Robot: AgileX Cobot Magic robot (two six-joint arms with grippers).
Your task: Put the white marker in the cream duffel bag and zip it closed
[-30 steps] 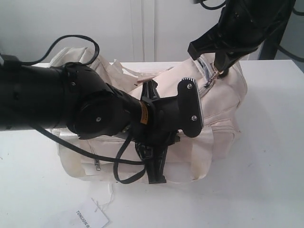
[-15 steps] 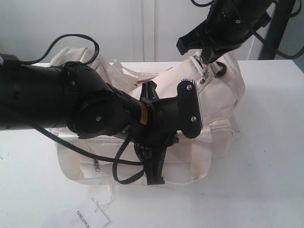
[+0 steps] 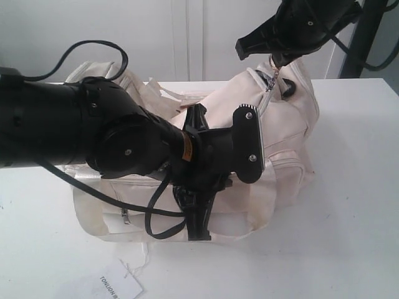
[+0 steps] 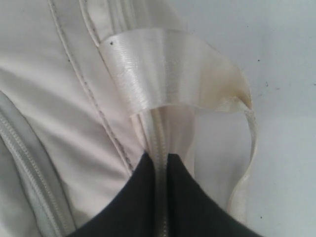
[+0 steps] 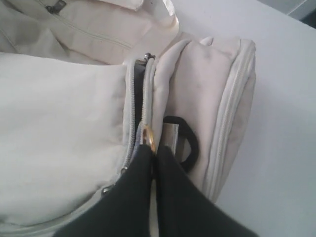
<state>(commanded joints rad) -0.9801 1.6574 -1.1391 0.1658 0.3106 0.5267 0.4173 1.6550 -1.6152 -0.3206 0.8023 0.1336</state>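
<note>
The cream duffel bag [image 3: 287, 124] lies in the middle of the white tabletop [image 3: 349, 237]. At its far right end, the right gripper [image 5: 153, 154] is closed on the gold ring pull [image 5: 149, 139]. The left gripper [image 4: 160, 165] pinches a shiny strap handle [image 4: 168, 69] on the near side.

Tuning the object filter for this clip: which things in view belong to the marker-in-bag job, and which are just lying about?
Job: cream duffel bag; its gold ring pull, pinched by the right gripper; left gripper, clamped on a strip of the bag. White marker not visible in any view.
Lying about: paper hang tag on the white table, near the bag.
</note>
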